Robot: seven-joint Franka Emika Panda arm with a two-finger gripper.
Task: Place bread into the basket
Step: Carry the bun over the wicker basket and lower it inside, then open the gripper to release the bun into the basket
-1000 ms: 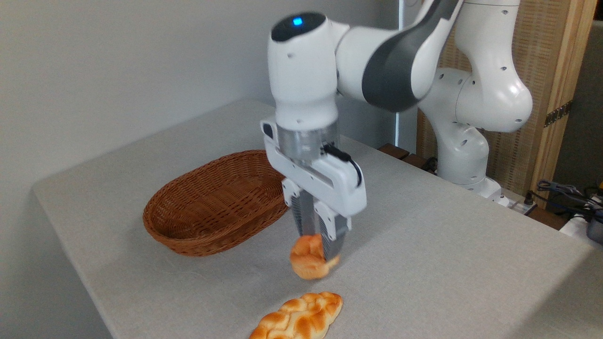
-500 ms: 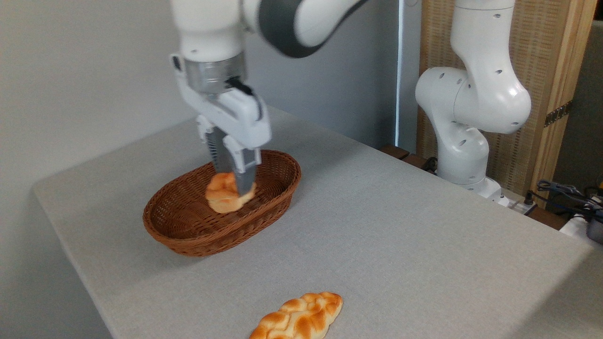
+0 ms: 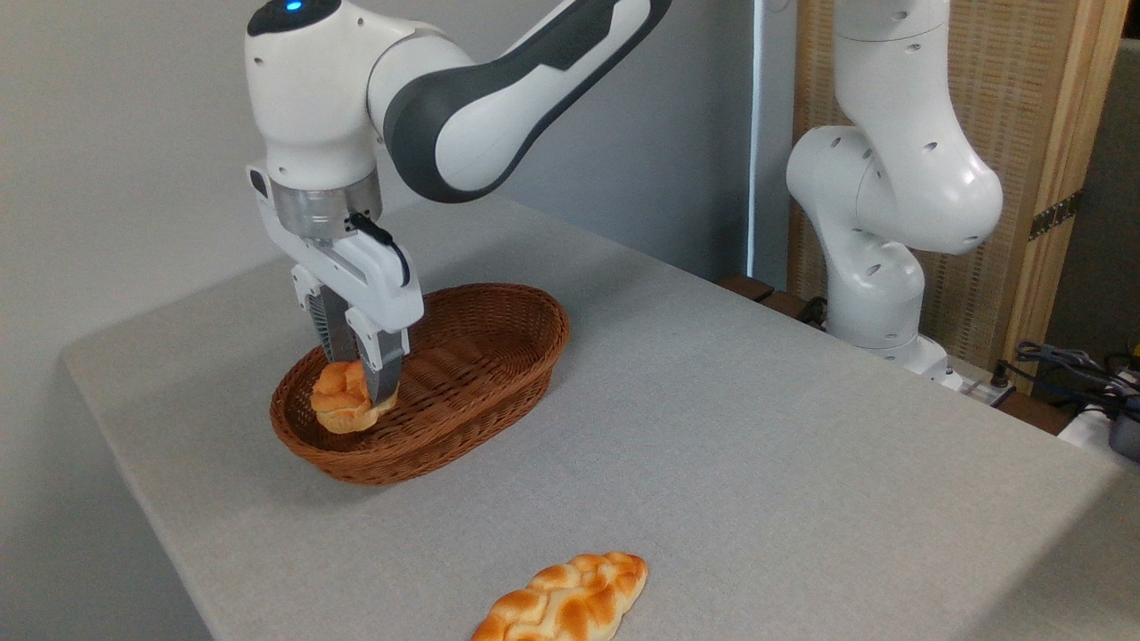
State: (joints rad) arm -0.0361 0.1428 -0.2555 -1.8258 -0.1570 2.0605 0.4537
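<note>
Grey table (image 3: 757, 463) by a pale wall, arm reaching over to the left.
The gripper (image 3: 361, 392) points straight down, fingers opening around the bread (image 3: 338, 405), knobbly top up, low inside the left end of the basket (image 3: 499, 356); the basket's long axis runs lower-left to upper-right.

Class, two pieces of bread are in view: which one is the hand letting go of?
The small round bun, between the opening fingers inside the basket. The long braided loaf lies untouched on the table.

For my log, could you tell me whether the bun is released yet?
Just being released: the end effector is opening around the bun, low inside the basket.
</note>
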